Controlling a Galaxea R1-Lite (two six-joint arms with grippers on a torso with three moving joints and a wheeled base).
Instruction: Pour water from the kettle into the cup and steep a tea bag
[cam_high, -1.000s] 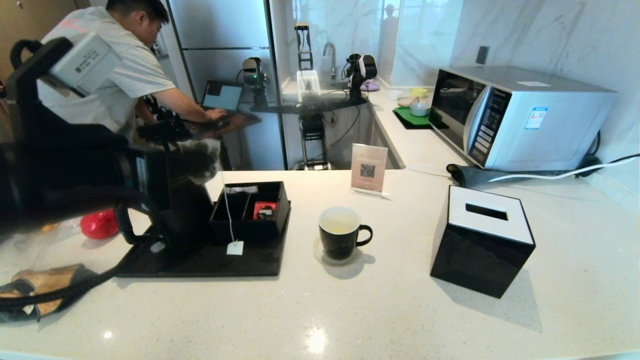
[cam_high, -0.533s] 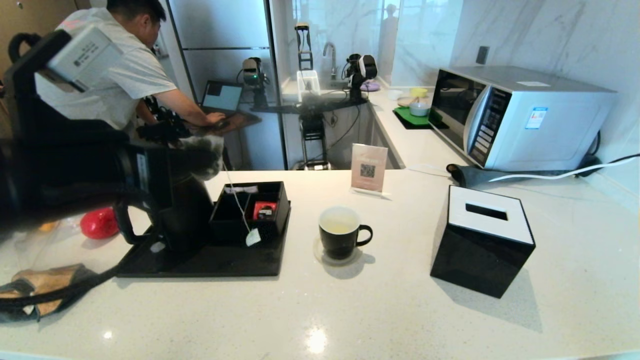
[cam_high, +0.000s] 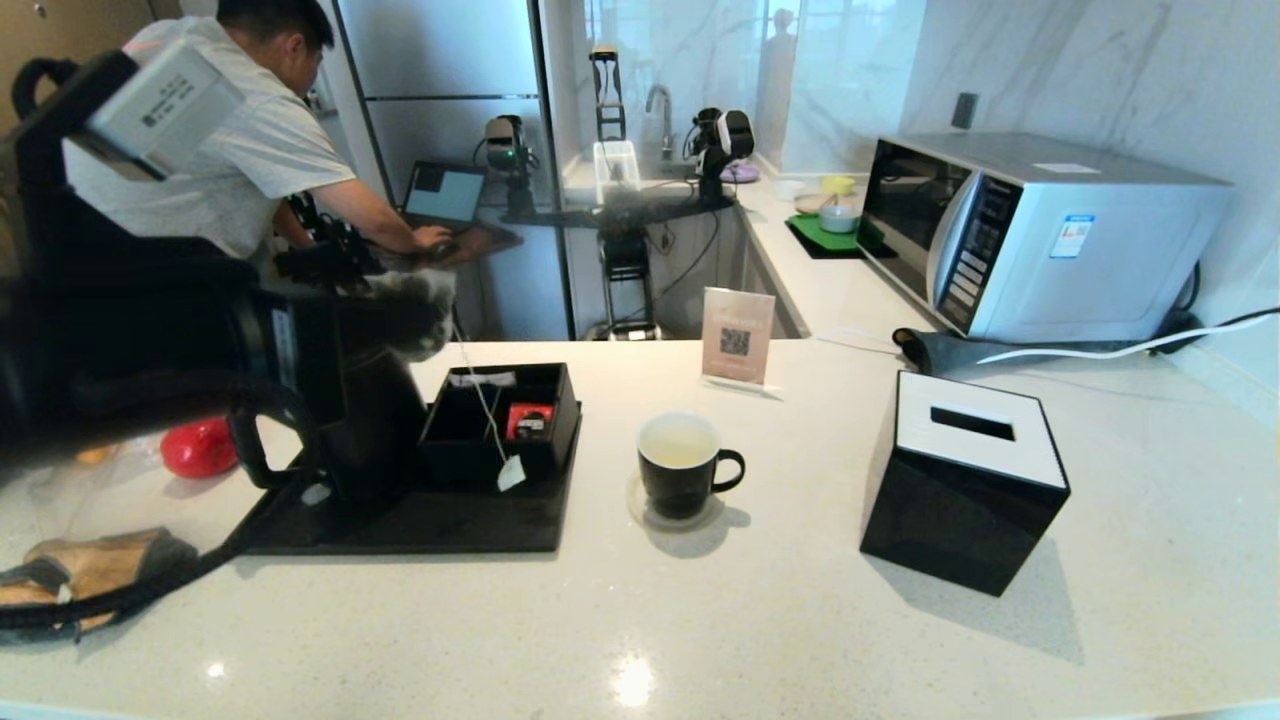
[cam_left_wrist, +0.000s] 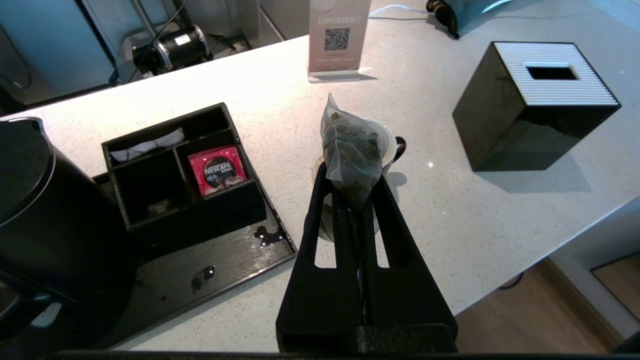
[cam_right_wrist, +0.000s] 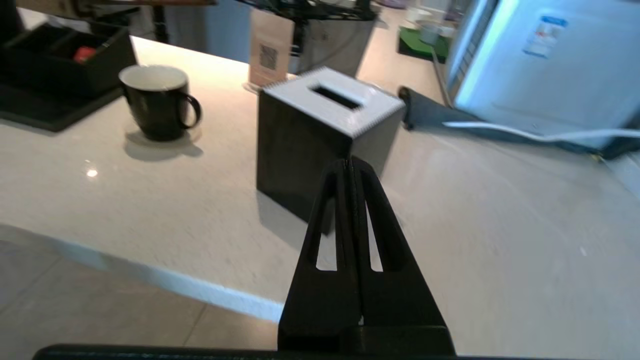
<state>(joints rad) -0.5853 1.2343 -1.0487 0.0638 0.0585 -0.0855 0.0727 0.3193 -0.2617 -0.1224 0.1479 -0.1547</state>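
My left gripper (cam_left_wrist: 352, 187) is shut on the tea bag (cam_left_wrist: 352, 145), a grey mesh sachet held well above the counter. In the head view the left gripper (cam_high: 385, 325) hovers over the kettle (cam_high: 365, 430), and the bag's string hangs down to its white tag (cam_high: 511, 472) in front of the organiser. The black cup (cam_high: 682, 468) stands to the right of the tray on a coaster, with pale water (cam_high: 678, 452) inside. In the left wrist view the cup (cam_left_wrist: 392, 146) is mostly hidden behind the bag. My right gripper (cam_right_wrist: 348, 167) is shut and empty, off the counter's front edge.
The kettle stands on a black tray (cam_high: 420, 525) beside a black organiser (cam_high: 500, 425) holding a red packet (cam_left_wrist: 217, 170). A black tissue box (cam_high: 965, 480) is right of the cup, with a microwave (cam_high: 1040, 235) and a QR sign (cam_high: 738, 335) behind. A person works beyond the counter.
The left gripper has shifted slightly right with the tea bag. The hanging tag has swung right and a little up. The right arm has risen and the cup has not moved.
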